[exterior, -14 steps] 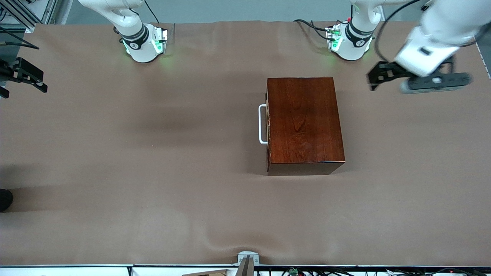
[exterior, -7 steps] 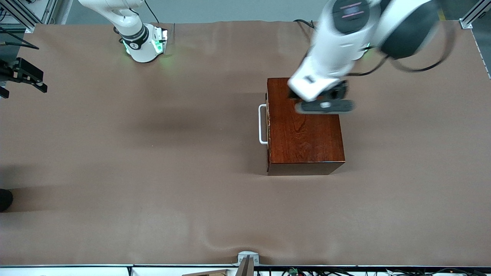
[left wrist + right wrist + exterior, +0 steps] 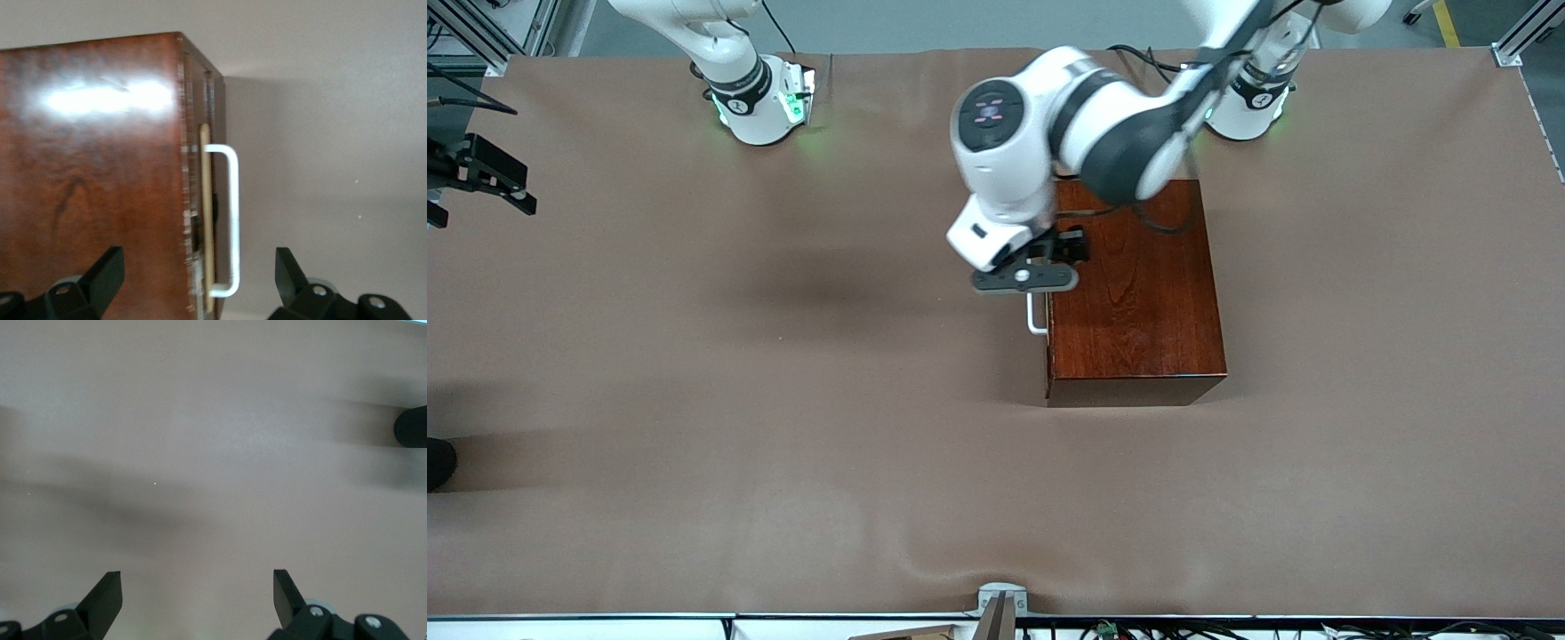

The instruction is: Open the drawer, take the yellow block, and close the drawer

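Swung in from the table's edge to hover, fingers spread, left end effector point(image 3: 199, 280) over closed drawer's point(image 3: 206, 220) white handle point(image 3: 1034, 322), ready to grasp; right end effector point(image 3: 197, 600) waiting, unclenched; yellow block unseen.

Brown cloth-covered table point(image 3: 783, 400), small dark object point(image 3: 438, 462) at its edge
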`<state>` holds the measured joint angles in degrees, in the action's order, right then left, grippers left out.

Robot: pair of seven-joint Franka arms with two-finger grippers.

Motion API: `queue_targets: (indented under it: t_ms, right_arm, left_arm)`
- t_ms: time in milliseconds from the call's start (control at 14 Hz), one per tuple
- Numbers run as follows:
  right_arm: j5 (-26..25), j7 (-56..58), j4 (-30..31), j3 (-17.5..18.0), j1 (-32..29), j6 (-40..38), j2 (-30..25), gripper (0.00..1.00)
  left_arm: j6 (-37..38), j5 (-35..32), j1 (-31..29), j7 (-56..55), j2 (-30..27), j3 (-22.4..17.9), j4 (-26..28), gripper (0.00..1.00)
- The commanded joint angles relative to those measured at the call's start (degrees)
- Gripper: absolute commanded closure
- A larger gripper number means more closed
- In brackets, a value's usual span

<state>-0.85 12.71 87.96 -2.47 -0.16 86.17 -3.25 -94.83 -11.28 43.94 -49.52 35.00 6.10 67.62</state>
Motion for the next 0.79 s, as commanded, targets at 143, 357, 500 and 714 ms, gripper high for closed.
queue_targets:
  t_ms: [143, 357, 500, 714]
  right_arm:
    - [0.67, -0.84, 0.46, 0.09, -0.19, 0.13, -0.88, 0.00]
    - [0.67, -0.84, 0.46, 0.09, -0.28, 0.13, -0.88, 0.00]
    - [0.67, -0.84, 0.46, 0.09, -0.28, 0.13, -0.88, 0.00]
    - [0.67, -0.84, 0.46, 0.01, -0.19, 0.13, -0.88, 0.00]
  left_arm:
    - [-2.55, -1.11, 5.02, -3.03, 6.74, -3.90, -5.84, 0.00]
    - [-3.00, -1.55, 6.42, -3.38, 9.12, -4.25, -5.14, 0.00]
    - [-2.82, -1.64, 6.43, -3.21, 9.82, -4.17, -4.34, 0.00]
    - [-2.73, -1.81, 6.51, -3.03, 11.67, -4.25, -4.34, 0.00]
